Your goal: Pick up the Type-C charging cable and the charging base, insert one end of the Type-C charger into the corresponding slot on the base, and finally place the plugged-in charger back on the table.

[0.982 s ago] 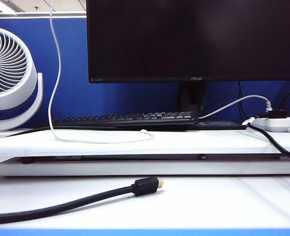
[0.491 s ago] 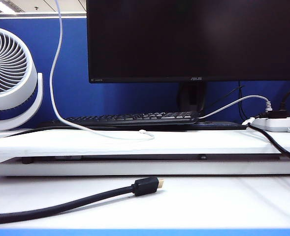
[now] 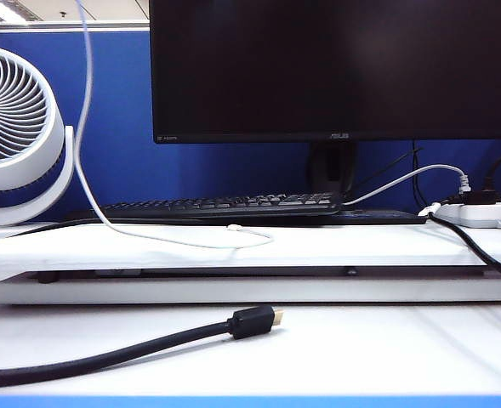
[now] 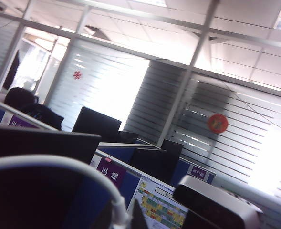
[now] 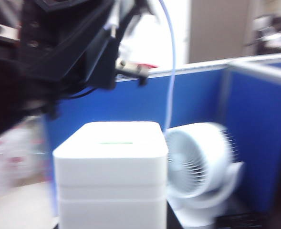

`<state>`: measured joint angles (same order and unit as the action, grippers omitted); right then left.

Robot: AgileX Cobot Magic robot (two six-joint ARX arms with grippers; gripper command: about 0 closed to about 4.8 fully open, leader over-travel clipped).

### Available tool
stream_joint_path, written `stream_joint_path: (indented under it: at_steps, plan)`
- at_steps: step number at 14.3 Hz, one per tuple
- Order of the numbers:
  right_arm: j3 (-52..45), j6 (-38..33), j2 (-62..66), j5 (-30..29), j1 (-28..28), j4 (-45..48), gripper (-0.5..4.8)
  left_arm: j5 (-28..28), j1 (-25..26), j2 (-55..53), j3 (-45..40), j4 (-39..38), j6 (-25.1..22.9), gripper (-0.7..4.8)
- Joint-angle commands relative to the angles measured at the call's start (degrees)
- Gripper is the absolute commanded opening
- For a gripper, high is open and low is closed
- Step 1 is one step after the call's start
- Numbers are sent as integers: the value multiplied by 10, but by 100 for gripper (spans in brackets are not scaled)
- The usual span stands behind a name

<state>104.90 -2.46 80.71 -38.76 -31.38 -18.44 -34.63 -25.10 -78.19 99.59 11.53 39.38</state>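
At the far left of the exterior view a white desk fan (image 3: 16,127) stands at the left end of the raised platform (image 3: 335,242) of the table (image 3: 361,348). Just right of the fan, the Type-C charging cable (image 3: 84,144) hangs down from above the frame, sags onto the platform near its front edge and loops back; its free plug (image 3: 234,227) lies there, ahead of the black keyboard (image 3: 220,205). A thick black cable (image 3: 105,353) with a gold-tipped plug lies on the table's lower surface, front left. A dark monitor (image 3: 335,68) fills the middle rear. A white power strip (image 3: 484,212) sits at the platform's right end.

Neither gripper appears in the exterior view. The left gripper (image 4: 125,220) is raised off the table, its jaws closed on the upper end of the cable, which arches away from them. The right gripper's fingers are barely visible at either side of the charging base (image 5: 110,174); the base fills the foreground of the right wrist view, held aloft, with the left arm (image 5: 59,47) opposite it.
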Motion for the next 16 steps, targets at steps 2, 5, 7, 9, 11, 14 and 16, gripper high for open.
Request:
stream_joint_path:
  at_steps: [2, 5, 7, 9, 11, 14, 16]
  plan:
    - [3, 181, -2, 436, -132, -37, -1, 81, -32, -5, 2, -84, -30, -6]
    - [3, 193, 1, 482, -138, -55, -1, 87, -46, -12, 2, -90, -36, -6]
    - [5, 144, -3, 498, -139, -88, -1, 100, -78, -44, 2, -113, -64, -6]
    - [5, 122, -3, 498, -139, -88, -1, 102, -78, -50, 2, -112, -66, -6]
    - [5, 103, -3, 498, -139, -88, -1, 102, -78, -55, 2, -113, -66, -6]
    - [5, 95, -4, 498, -139, -89, -1, 104, -78, -59, 2, -112, -66, -6]
    - [5, 95, -4, 497, -139, -89, -1, 104, -78, -60, 2, -110, -66, -6]
